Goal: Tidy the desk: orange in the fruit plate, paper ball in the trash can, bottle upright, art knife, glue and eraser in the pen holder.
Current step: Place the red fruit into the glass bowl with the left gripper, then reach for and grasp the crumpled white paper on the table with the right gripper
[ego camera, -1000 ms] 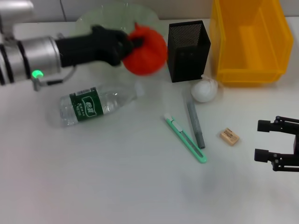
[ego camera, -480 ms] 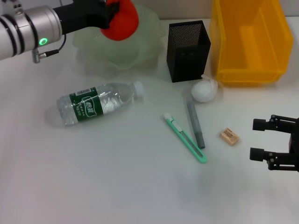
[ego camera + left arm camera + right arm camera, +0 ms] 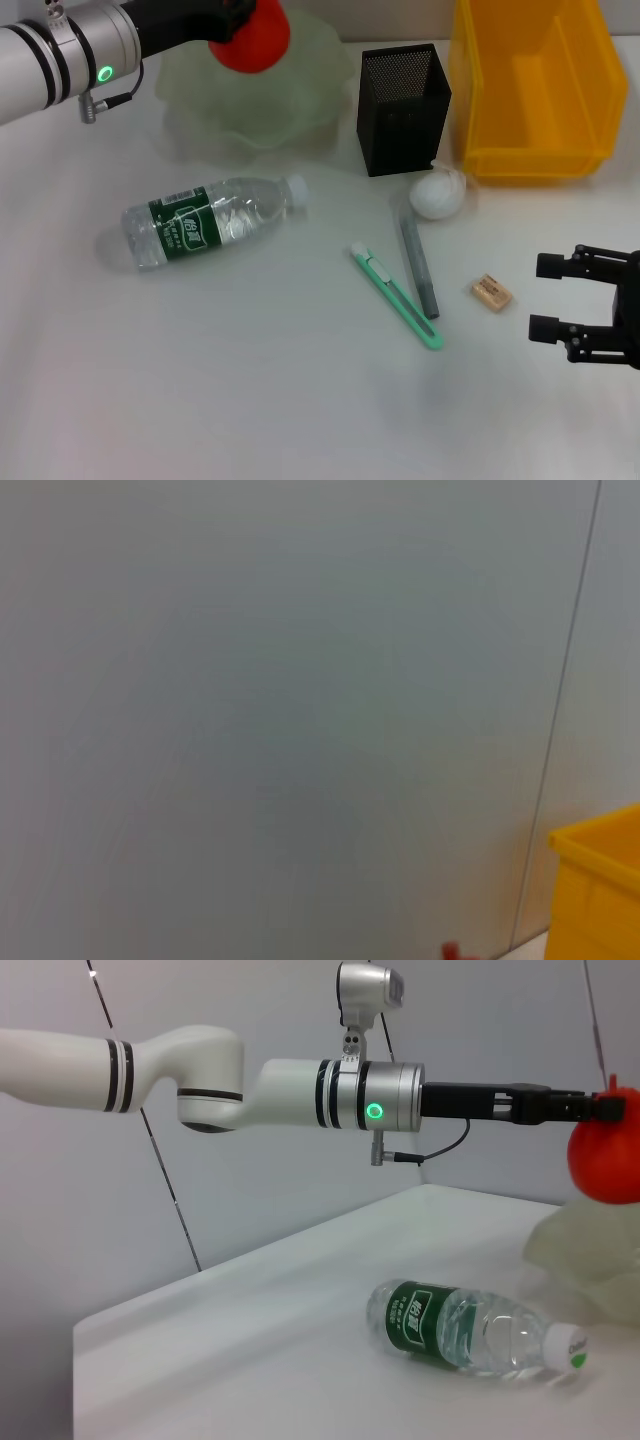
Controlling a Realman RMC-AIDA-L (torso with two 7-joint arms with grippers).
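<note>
My left gripper (image 3: 232, 22) is opening to let go of the orange (image 3: 253, 38), which is still in the air over the back of the pale green fruit plate (image 3: 250, 110). The right wrist view shows the same orange (image 3: 606, 1158) above the plate's edge (image 3: 585, 1250). The clear bottle (image 3: 205, 222) with a green label lies on its side. A white paper ball (image 3: 438, 195) rests by the black mesh pen holder (image 3: 403, 108). The green art knife (image 3: 397, 296), the grey glue stick (image 3: 418, 265) and the tan eraser (image 3: 491, 292) lie flat. My right gripper (image 3: 550, 297) hangs open just right of the eraser.
The yellow trash can (image 3: 530, 85) stands at the back right, beside the pen holder; its corner (image 3: 600, 890) shows in the left wrist view against a bare wall. The left arm (image 3: 300, 1090) stretches across the back of the white table (image 3: 250, 400).
My left arm has carried the orange back and to the left, from beside the pen holder to above the fruit plate. The right gripper has crept slightly leftward toward the eraser.
</note>
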